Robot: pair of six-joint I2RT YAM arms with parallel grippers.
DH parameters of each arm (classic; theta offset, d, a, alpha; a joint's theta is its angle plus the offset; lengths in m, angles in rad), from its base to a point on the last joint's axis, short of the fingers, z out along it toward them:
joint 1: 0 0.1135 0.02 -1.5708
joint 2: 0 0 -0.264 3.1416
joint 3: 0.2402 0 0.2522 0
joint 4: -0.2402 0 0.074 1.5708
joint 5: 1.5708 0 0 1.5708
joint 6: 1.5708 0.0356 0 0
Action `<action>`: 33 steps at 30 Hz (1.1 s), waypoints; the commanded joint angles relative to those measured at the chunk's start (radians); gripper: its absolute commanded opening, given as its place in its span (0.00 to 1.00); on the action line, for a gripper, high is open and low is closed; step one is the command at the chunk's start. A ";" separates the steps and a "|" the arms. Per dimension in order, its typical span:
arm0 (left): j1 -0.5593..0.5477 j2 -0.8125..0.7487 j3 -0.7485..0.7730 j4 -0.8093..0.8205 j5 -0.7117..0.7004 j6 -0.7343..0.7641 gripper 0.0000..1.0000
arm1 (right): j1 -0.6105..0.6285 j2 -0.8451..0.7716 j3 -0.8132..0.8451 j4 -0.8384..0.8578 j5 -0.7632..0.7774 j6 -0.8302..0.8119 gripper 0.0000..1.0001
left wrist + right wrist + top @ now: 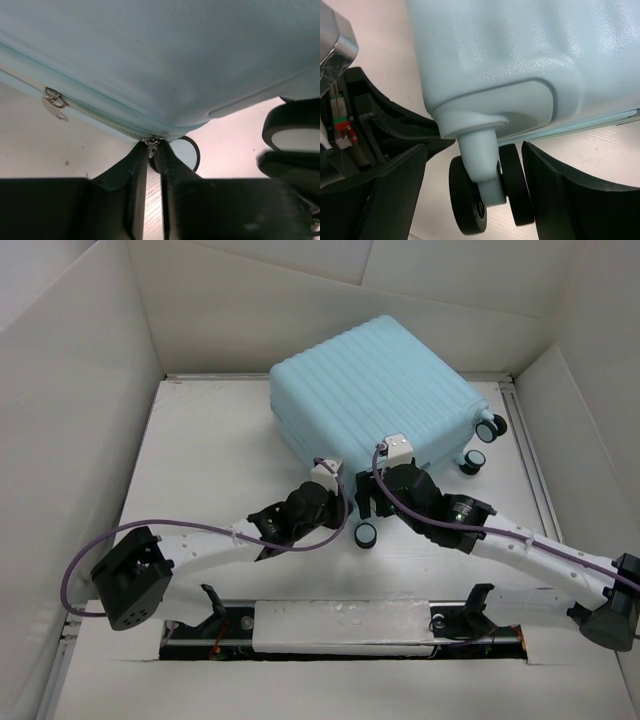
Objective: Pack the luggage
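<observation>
The luggage point(375, 390): three wheels point(366, 534) visible, one of two zipper pulls point(151, 145) pinched.

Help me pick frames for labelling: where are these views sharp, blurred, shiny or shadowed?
Top external: even soft light, sharp, faint shadow beside the luggage. Left wrist: zipper pull fairly sharp at the tips of the left gripper, dark object at the right edge blurred. Right wrist: mild sheen on the luggage, caster wheel sharp, right gripper underexposed.

Left arm point(200, 538) and right arm point(540, 550): white links, black joint housings. Purple cable point(180, 525) runs along each. Left gripper point(153, 147): black, seemingly matte plastic.
</observation>
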 commanded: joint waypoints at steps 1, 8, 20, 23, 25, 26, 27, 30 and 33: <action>0.049 0.053 0.030 0.043 -0.063 0.041 0.04 | -0.051 -0.009 -0.014 0.090 -0.097 -0.043 0.82; 0.113 0.021 -0.019 0.043 -0.025 0.041 0.00 | -0.109 0.030 -0.025 0.101 -0.192 -0.063 0.51; 0.366 -0.039 -0.076 0.000 0.098 -0.007 0.00 | -0.118 -0.064 -0.097 0.100 -0.211 -0.033 0.00; 0.401 -0.053 -0.076 -0.043 0.080 -0.034 0.00 | -0.118 -0.074 -0.108 0.111 -0.254 -0.033 0.00; 0.412 -0.074 -0.076 -0.063 0.061 -0.059 0.00 | -0.118 -0.074 -0.117 0.123 -0.287 -0.033 0.00; 0.412 -0.085 -0.076 -0.086 0.038 -0.085 0.00 | -0.108 -0.074 -0.117 0.138 -0.301 -0.033 0.00; 0.412 -0.100 -0.076 -0.098 0.029 -0.102 0.00 | -0.108 -0.061 -0.117 0.138 -0.321 -0.033 0.00; 0.412 -0.205 -0.107 -0.136 0.029 -0.161 0.37 | -0.059 -0.013 -0.096 0.172 -0.334 -0.024 0.00; 0.412 -0.385 -0.168 -0.167 0.069 -0.185 0.80 | 0.010 0.025 -0.048 0.183 -0.343 -0.004 0.00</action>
